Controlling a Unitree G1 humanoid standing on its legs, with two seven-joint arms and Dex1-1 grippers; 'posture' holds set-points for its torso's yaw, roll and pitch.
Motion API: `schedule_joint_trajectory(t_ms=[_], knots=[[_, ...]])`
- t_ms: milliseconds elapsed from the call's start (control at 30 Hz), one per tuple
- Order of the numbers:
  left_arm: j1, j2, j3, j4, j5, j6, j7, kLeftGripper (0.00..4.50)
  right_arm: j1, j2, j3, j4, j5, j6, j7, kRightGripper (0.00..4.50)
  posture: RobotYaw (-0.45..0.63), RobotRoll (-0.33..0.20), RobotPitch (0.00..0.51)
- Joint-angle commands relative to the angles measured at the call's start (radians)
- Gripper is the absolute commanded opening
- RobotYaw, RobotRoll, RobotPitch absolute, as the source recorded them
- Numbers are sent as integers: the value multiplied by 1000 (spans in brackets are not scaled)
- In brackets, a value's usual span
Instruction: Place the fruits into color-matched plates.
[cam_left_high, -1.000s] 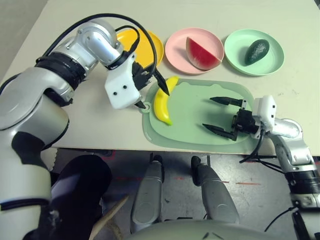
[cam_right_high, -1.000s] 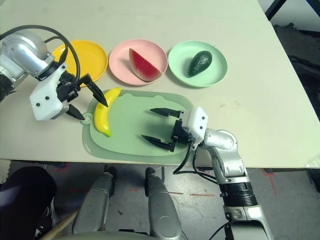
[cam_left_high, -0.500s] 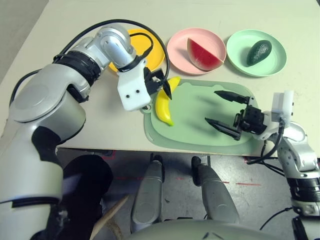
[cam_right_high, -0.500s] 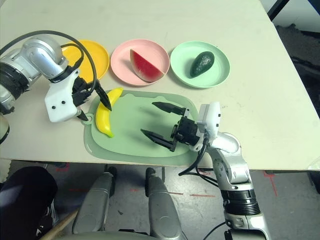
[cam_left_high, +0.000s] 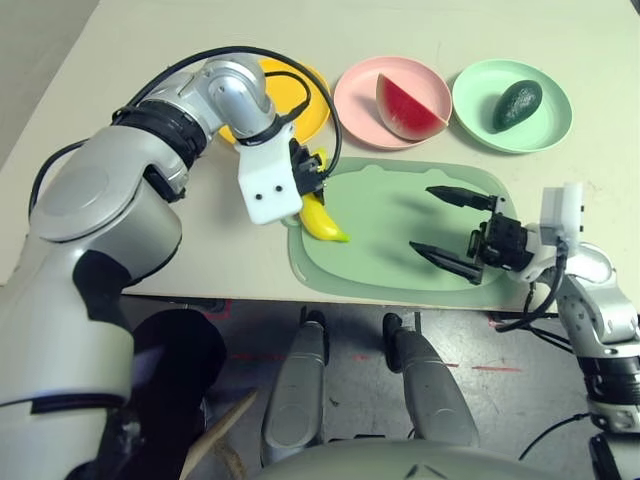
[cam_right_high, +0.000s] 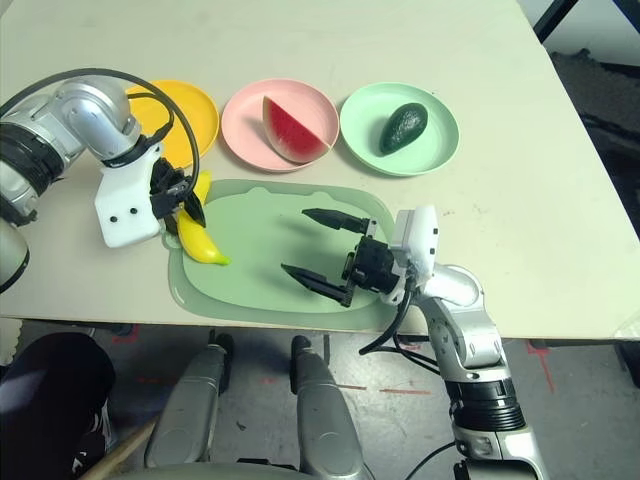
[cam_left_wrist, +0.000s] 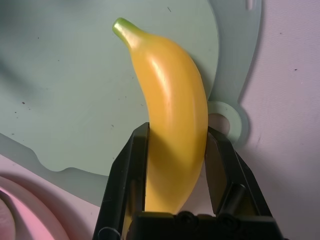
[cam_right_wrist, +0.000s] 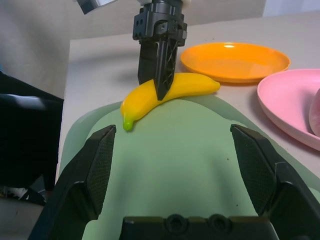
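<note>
Both arms are silver metal with black ribbed bands at the joints. A black cable loops over the left forearm; thinner black cables hang beside the right one. Each wrist carries a white block, the left one (cam_left_high: 268, 184) with small dark holes, ending in two tapering black fingers.

— What kind of place is this?
— It looks like a robot test room, not a home. A plain cream table (cam_right_high: 520, 200) stands on a grey floor (cam_right_high: 590, 400) with red tape marks (cam_left_high: 470, 365). Loose black cables (cam_left_high: 520, 320) hang from the arm, and the food is toys.
</note>
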Motion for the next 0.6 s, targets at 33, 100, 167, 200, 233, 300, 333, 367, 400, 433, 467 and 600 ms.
schedule_joint_trajectory(t_ms=[33,100,167,200,233,300,333,367,400,433,467,600], knots=[[-14,28,-12,-28,-50,37,-11,1658,17,-6,11,-31,2,8,5,4500,-34,0,380],[-27,47,5,-63,-121,91,-11,1658,15,-3,14,-43,5,14,2,4500,-34,0,380],[-54,68,42,-75,-178,151,-11,1658,14,-1,19,-58,7,17,1,4500,-34,0,380],[-66,76,62,-71,-198,180,-11,1658,15,0,21,-67,8,20,-2,4500,-22,0,381],[-80,84,96,-50,-209,213,-11,1658,18,3,25,-83,9,28,-12,4500,-14,0,381],[-98,95,151,3,-193,245,-11,1658,25,7,38,-120,2,55,-46,4500,-5,0,383],[-103,98,176,30,-172,250,-11,1658,29,8,45,-139,-3,71,-64,4500,-2,0,383],[-105,100,197,54,-152,255,-11,1658,32,10,51,-156,-10,86,-85,4500,4,0,382],[-108,111,234,102,-103,256,-11,1658,38,18,63,-196,-15,121,-130,4500,4,0,382],[-108,120,266,138,-61,257,-11,1658,44,22,76,-231,-22,150,-167,4500,4,0,382],[-107,124,296,164,-24,257,-11,1658,49,23,85,-257,-26,173,-193,4500,4,0,382],[-85,153,424,234,144,260,13,1658,95,28,141,-388,-71,336,-358,4500,17,0,382]])
